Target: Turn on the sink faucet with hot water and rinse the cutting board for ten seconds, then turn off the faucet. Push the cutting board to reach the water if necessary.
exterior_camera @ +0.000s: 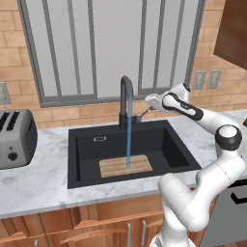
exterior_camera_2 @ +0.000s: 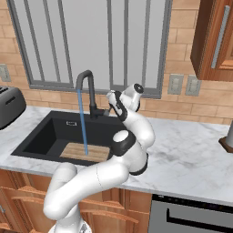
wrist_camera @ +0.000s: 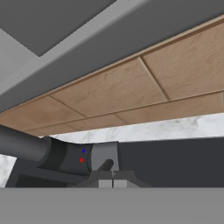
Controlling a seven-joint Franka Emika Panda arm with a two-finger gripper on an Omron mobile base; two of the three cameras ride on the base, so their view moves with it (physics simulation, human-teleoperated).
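Observation:
The black gooseneck sink faucet (exterior_camera: 126,99) (exterior_camera_2: 85,84) stands behind the black sink (exterior_camera: 84,144) (exterior_camera_2: 43,134). A thin blue stream of water (exterior_camera: 129,137) (exterior_camera_2: 83,127) falls from its spout onto the light-wood cutting board (exterior_camera: 118,167) (exterior_camera_2: 75,151), which lies flat on the basin floor. My gripper (exterior_camera: 143,114) (exterior_camera_2: 108,109) is shut, its tips (wrist_camera: 113,180) at the small grey lever (wrist_camera: 105,158) on the right side of the faucet's base (wrist_camera: 52,153). Nothing is held between the fingers.
A grey toaster (exterior_camera: 14,137) (exterior_camera_2: 9,107) stands on the marble counter (exterior_camera: 38,178) (exterior_camera_2: 191,159) left of the sink. A window and a brick wall rise behind the faucet. A wooden cabinet (exterior_camera_2: 214,41) hangs at the upper right.

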